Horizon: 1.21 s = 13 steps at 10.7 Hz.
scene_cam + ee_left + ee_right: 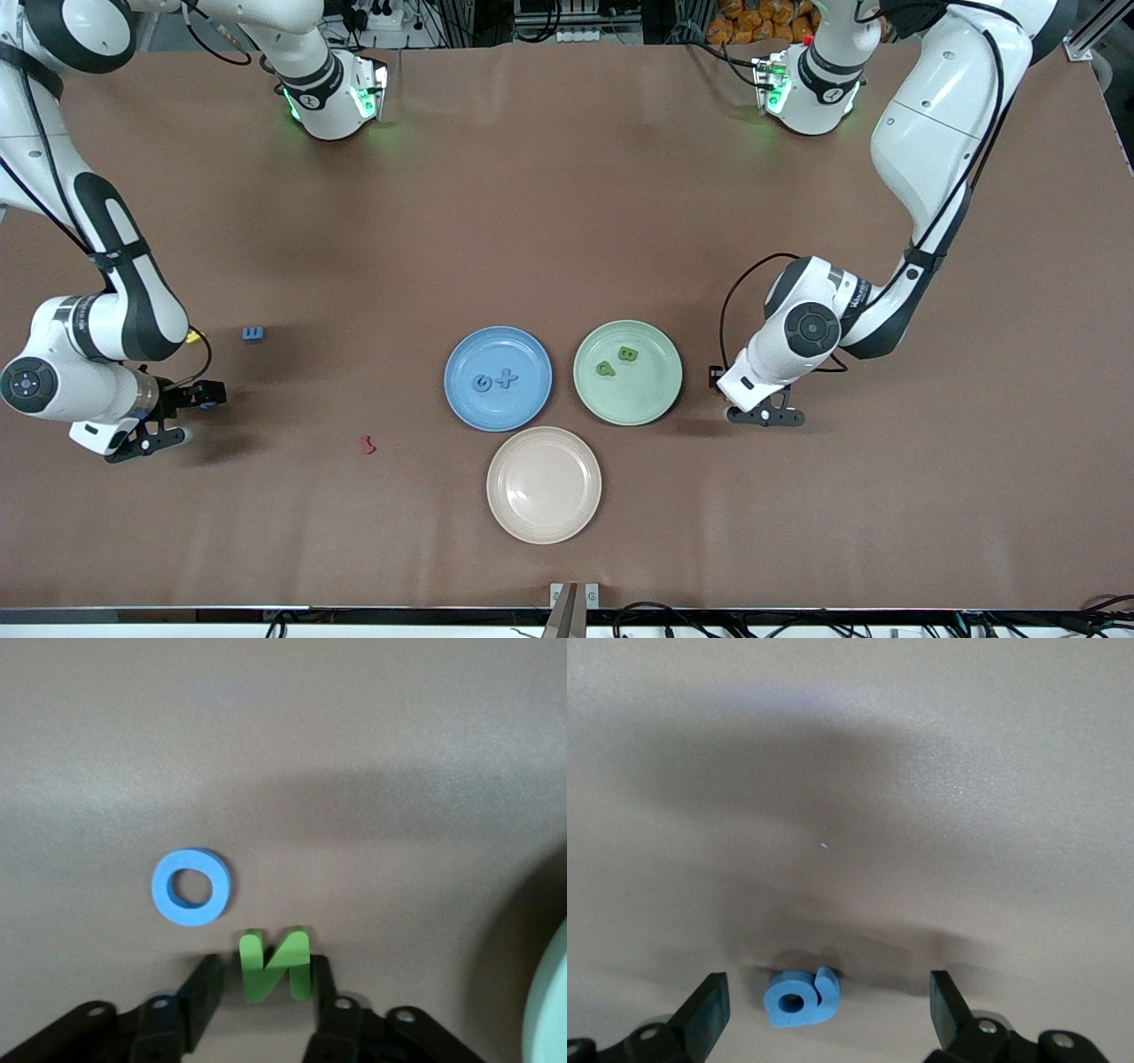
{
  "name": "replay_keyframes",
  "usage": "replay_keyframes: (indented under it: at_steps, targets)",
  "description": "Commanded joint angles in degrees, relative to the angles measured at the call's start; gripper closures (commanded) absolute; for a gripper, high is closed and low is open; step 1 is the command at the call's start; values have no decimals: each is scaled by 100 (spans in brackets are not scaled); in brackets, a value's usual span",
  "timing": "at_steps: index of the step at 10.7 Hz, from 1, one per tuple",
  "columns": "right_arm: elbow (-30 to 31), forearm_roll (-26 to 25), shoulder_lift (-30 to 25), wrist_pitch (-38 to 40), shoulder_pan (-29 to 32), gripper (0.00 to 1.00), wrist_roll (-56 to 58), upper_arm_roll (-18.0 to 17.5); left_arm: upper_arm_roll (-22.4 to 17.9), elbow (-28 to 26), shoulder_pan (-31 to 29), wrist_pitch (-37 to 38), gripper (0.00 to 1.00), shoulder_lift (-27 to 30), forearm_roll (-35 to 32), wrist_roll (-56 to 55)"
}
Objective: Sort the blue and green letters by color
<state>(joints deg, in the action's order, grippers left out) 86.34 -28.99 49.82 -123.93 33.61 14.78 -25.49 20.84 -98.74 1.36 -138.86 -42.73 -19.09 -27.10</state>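
Observation:
My left gripper (749, 403) is low over the table beside the green plate (638, 399). In the left wrist view it (264, 979) is open around a green N (275, 966); one finger touches the N, the other stands apart. A blue O (190, 887) lies next to it. My right gripper (197, 414) is low at the right arm's end. It (826, 992) is open wide around a blue 6 or 9 lying flat. A blue E (253, 334) lies on the table. The blue plate (496, 412) holds G (481, 383) and X (506, 378). The green plate holds B (627, 354) and U (606, 369).
An empty cream plate (544, 485) sits nearer the front camera than the two coloured plates. A small dark red letter (367, 445) lies between the right gripper and the blue plate. The green plate's rim (549, 1010) shows in the left wrist view.

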Motion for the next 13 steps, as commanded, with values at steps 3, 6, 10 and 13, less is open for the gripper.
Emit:
replay_keyframes:
  at_steps: [3,6,10,13]
  targets:
    - [454,-116,-174,-246,119,0,-448,-105,-36,110,22,-28,100,-104,-262,-6]
    - [454,-116,-174,-237,119,0,-458,-114,-28,206,101,42,100,62,-271,-67]
    - [446,-107,-174,-167,128,82,-467,-123,43,215,337,173,100,404,-227,-93]
    - [393,-98,-200,-80,137,100,-467,-254,60,197,408,498,100,861,-218,-138]
